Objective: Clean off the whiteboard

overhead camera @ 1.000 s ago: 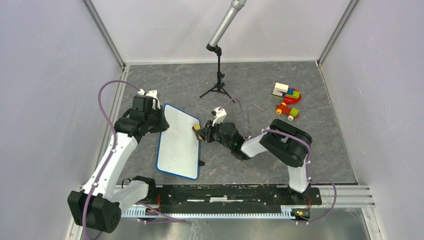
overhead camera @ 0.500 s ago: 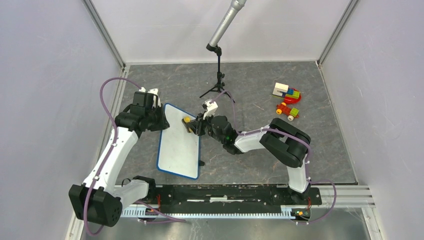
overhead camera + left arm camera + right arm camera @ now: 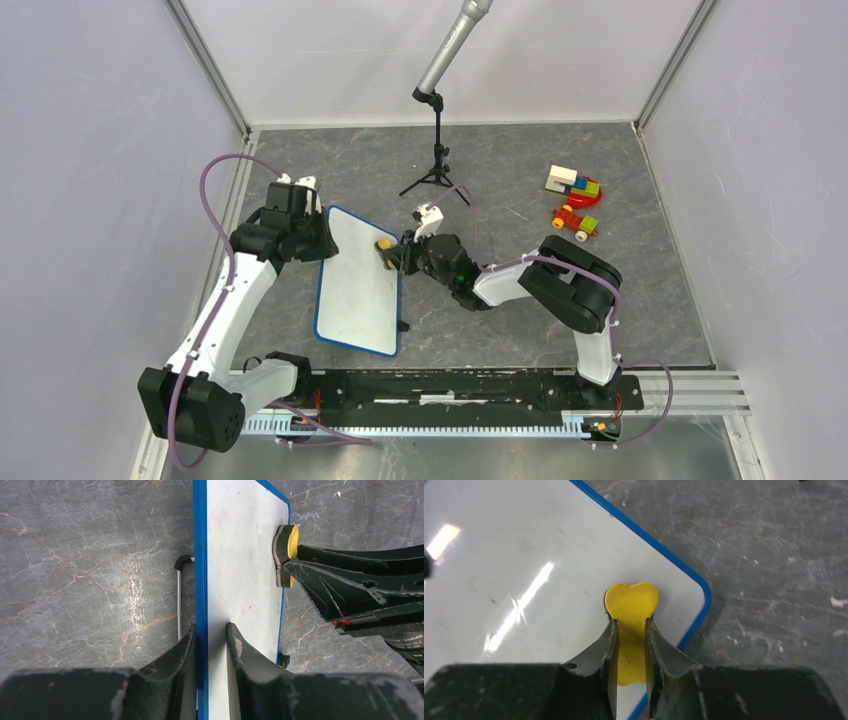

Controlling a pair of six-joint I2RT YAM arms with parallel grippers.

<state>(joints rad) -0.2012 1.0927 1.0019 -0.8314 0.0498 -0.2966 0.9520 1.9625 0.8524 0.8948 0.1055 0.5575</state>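
The whiteboard point(image 3: 357, 283), white with a thin blue rim, lies tilted left of centre; I see no writing on it. My left gripper point(image 3: 318, 243) is shut on its far left edge, the blue rim pinched between the fingers in the left wrist view point(image 3: 202, 645). My right gripper point(image 3: 392, 253) is shut on a yellow eraser point(image 3: 384, 244) and presses it on the board near its far right corner. The eraser shows in the right wrist view point(image 3: 631, 611) and in the left wrist view point(image 3: 286, 555).
A microphone on a black tripod point(image 3: 436, 160) stands behind the board. Coloured toy blocks point(image 3: 573, 184) and a small toy car point(image 3: 575, 222) lie at the far right. A black clip point(image 3: 403, 326) sits at the board's right edge. Grey walls close in on three sides.
My right gripper carried the eraser from the board's right edge up and left across the far part, then back a little to the right. My left gripper kept hold of the board.
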